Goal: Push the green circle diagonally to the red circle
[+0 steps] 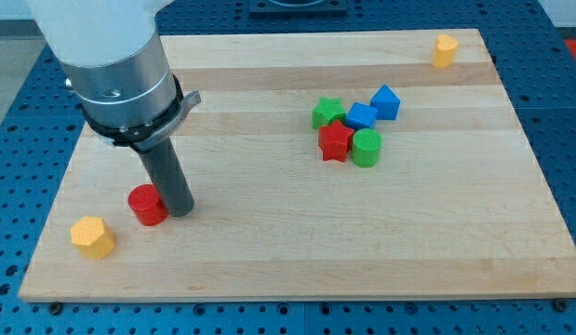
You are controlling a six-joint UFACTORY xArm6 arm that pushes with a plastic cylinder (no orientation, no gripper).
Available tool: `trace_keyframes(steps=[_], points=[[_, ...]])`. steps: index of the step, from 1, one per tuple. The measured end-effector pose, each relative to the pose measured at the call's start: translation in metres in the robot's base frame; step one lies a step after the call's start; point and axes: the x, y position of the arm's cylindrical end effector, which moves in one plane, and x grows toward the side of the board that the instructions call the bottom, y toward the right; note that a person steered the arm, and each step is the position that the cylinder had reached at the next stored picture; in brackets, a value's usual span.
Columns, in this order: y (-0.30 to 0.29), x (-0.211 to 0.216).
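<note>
The green circle [366, 148] is seen right of centre, touching the red star [335, 140], well apart from the red circle [148, 205] at lower left. My tip [180, 210], fingerless, is set just beside the red circle. The push is judged not yet begun.

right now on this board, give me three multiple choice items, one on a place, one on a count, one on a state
1. Where is the red circle?
A. the view's lower left
B. the view's top right
C. inside the cluster

2. How many yellow blocks are there?
A. one
B. two
C. three

3. What does my tip stand against?
A. the green circle
B. the red circle
C. nothing

Answers:
1. A, it sits near the yellow block at lower left.
2. B, the other yellow block is at top right.
3. B, my tip stands right beside the red circle, on its right side, far from the green circle.
</note>
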Motion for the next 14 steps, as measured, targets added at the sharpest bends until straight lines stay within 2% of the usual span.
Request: trace_keyframes(steps=[1, 3, 4, 5, 6, 7, 10, 14], points=[[0.045, -0.002], [0.164, -0.031], [0.233, -0.032], [0.275, -0.049], [0.281, -0.077], [0.277, -0.086], [0.223, -0.086], [0.201, -0.043]])
